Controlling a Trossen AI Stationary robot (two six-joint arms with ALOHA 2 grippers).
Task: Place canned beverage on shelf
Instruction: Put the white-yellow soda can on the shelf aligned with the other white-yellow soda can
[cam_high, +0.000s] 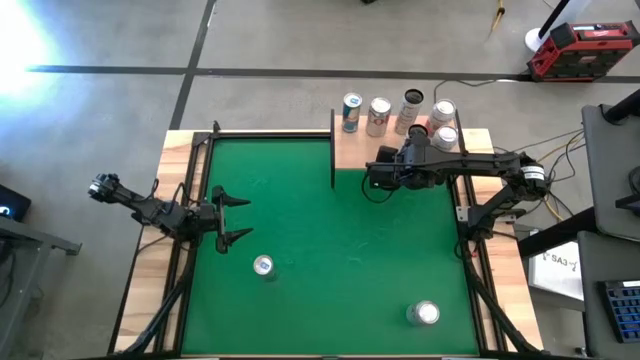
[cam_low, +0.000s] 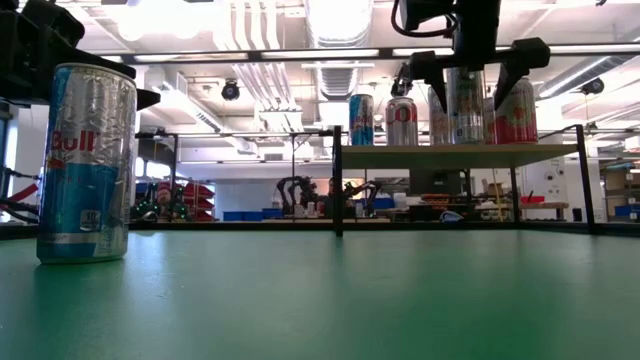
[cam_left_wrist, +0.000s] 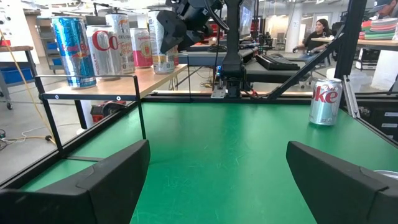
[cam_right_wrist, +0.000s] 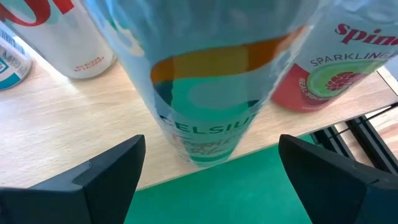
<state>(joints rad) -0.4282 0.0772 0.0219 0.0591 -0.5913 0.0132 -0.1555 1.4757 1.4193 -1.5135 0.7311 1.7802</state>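
Hovering at the shelf's (cam_high: 400, 148) near edge, the right claw (cam_right_wrist: 208, 165) is spread wide around a standing can (cam_right_wrist: 208, 81), fingers apart from it; the left claw (cam_high: 238, 218) waits open, far left.

Bright, even indoor light from overhead.
Ceiling tube lights (cam_low: 300, 52) glare white above the pale-wood shelf board (cam_low: 455, 155); the tall teal-and-orange Celsius can (cam_right_wrist: 205, 81) looms blurred.

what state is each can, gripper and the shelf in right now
Celsius can: upright on the shelf, at its front edge, between open fingers
right gripper: open, around the Celsius can
left gripper: open, empty, over the felt
shelf: holding several upright cans
Red Bull can: upright on felt
Diet Coke can: upright on felt
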